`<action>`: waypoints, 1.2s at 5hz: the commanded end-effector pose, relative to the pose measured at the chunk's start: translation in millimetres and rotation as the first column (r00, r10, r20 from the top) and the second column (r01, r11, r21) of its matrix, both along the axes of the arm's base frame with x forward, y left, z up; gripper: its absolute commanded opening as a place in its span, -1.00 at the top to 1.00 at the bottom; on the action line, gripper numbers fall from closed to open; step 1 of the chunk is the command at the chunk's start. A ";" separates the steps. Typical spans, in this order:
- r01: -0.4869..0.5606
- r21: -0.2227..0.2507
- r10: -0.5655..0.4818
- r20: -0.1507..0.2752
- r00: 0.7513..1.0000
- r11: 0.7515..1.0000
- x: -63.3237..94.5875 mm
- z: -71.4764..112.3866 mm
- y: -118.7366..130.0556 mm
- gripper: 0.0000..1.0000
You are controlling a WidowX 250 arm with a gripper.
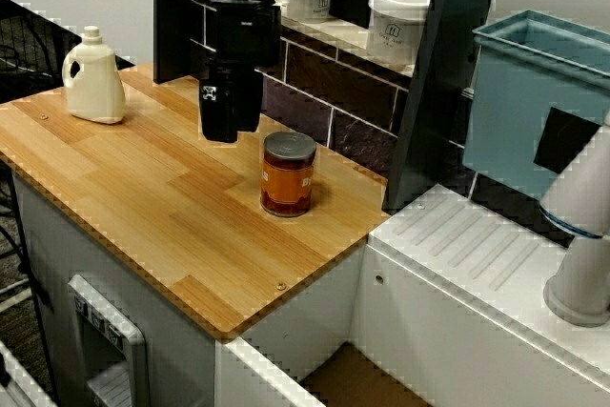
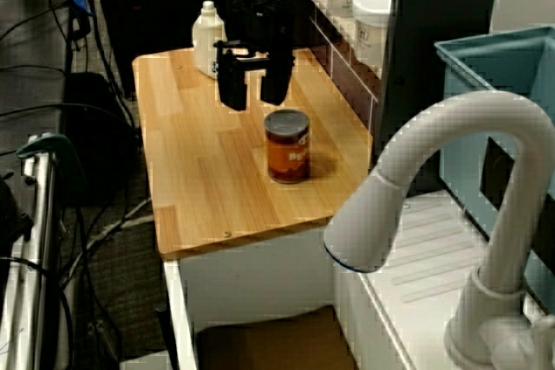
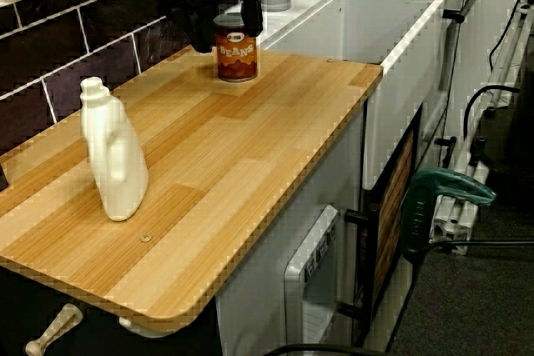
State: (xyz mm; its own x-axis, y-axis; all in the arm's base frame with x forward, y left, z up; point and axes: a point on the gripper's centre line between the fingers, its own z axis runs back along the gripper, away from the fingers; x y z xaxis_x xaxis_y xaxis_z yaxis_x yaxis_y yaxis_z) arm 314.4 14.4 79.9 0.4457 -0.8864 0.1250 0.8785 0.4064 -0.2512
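A can of beans [image 1: 288, 173] with an orange label stands upright on the wooden counter [image 1: 162, 207]. My black gripper [image 2: 254, 91] hangs open just above the counter, a little behind and to the left of the can [image 2: 288, 146], touching nothing. Its two fingers [image 2: 231, 86] point down with an empty gap between them. In the view from the front, the gripper [image 1: 232, 129] shows as one dark block beside the can. In the view along the counter, the gripper [image 3: 213, 22] is dark and partly hides the can [image 3: 238, 52].
A white plastic bottle [image 1: 92, 76] stands at the counter's far left end. Three white jars [image 1: 397, 21] sit on a shelf over the dark tiled wall. A white tap [image 2: 434, 188], a drainer and a blue bin [image 1: 543, 102] are on the right.
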 end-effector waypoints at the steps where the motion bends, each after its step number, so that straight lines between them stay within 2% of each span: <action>1: -0.012 -0.021 0.014 0.063 0.998 1.000 13.3 4.7 -13.9 -1.00; 3: -0.037 -0.022 0.038 0.062 0.997 0.999 17.4 -1.2 -27.8 -1.00; 4: -0.037 -0.032 0.038 0.050 0.998 0.999 11.1 -2.0 -33.2 -1.00; 6: -0.012 -0.060 0.014 0.026 1.000 0.998 -16.9 0.7 -42.7 -1.00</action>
State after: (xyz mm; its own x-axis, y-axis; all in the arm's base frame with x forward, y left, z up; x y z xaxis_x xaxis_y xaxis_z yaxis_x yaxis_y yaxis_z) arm 290.6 -28.7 62.8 0.4727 -0.8663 0.1613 0.8565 0.4087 -0.3153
